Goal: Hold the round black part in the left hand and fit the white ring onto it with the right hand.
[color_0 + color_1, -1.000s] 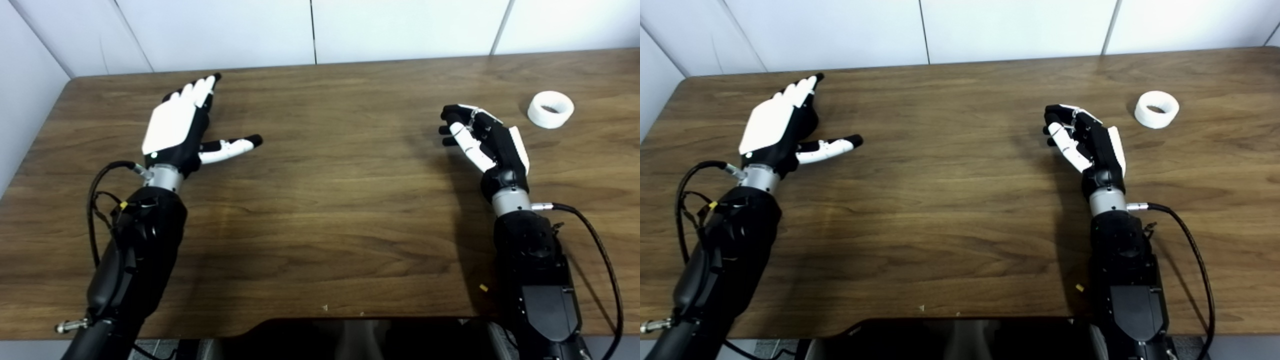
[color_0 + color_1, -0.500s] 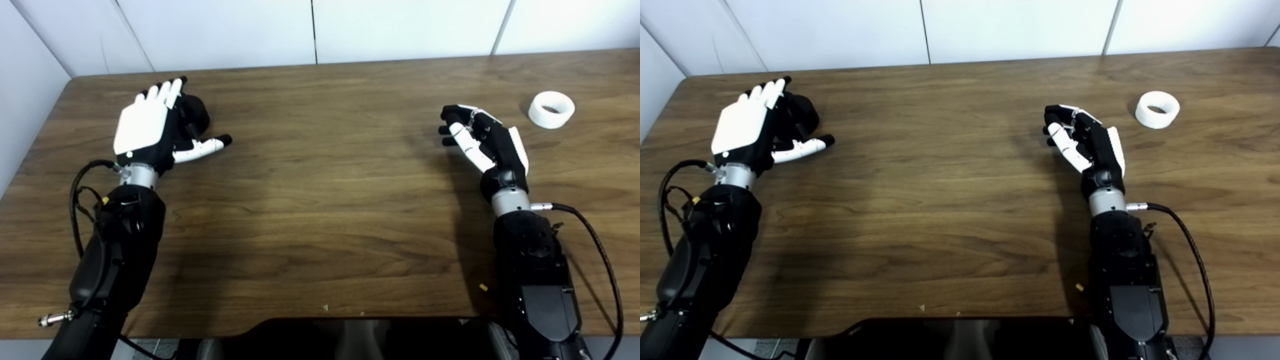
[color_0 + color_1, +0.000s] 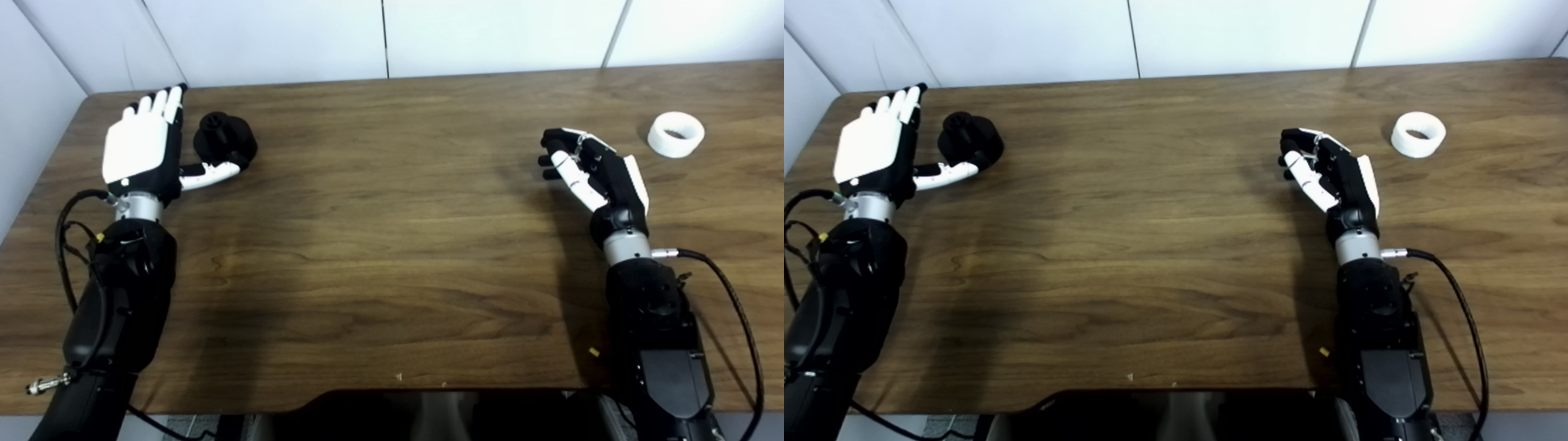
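Step in hand: approach to the round black part point(image 3: 225, 139).
Left hand point(image 3: 142, 149) spread beside it, holding nothing; next, close around it. Right hand point(image 3: 591, 168) loosely curled, empty.

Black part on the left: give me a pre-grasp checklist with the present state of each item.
1. Round black part resting on the table, nothing on top: ok.
2. Left robot hand open, fingers apart, beside the part: ok.
3. Thumb in front of the part, fingers on its left, so the part sits in the opening: ok.
4. Thumb touching the part: cannot tell.
5. White ring lying free at the right, hole up: ok.
6. Right robot hand holding nothing, apart from the ring: ok.
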{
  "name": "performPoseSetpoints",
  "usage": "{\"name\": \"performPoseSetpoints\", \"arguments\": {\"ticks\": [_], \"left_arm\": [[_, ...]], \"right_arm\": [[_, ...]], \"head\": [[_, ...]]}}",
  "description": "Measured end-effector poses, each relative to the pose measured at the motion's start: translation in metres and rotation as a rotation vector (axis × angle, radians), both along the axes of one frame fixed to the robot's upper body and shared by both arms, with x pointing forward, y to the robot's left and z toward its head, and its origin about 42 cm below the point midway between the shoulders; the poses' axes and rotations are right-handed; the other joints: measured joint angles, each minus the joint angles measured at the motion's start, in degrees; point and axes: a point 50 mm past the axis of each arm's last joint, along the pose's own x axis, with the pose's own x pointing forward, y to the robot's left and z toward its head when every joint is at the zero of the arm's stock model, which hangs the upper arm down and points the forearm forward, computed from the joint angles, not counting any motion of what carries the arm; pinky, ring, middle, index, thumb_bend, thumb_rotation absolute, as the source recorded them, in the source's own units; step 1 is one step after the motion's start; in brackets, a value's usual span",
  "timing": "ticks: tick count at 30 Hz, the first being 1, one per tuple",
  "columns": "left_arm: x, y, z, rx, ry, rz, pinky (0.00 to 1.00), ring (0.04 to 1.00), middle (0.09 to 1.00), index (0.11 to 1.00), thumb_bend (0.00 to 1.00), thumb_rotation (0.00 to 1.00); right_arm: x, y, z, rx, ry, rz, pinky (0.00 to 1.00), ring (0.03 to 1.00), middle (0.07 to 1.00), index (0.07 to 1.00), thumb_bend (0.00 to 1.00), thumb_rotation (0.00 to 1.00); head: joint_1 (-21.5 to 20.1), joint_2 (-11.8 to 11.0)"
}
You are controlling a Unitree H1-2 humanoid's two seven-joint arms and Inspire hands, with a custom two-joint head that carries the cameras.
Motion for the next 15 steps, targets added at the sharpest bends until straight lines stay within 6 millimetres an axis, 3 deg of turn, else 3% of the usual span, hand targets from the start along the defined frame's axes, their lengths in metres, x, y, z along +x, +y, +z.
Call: {"name": "performPoseSetpoints", "arguments": {"ticks": [15], "left_arm": [[0.012,0.018,0.0,-0.007,0.034,0.051,1.0,1.0,1.0,1.0,1.0,0.62]], "right_arm": [[-0.001,-0.001,-0.001,-0.001,0.002,0.0,0.6,0.648,0.717,0.669,0.48,0.49]], "head": [[0.0,0.0]]}}
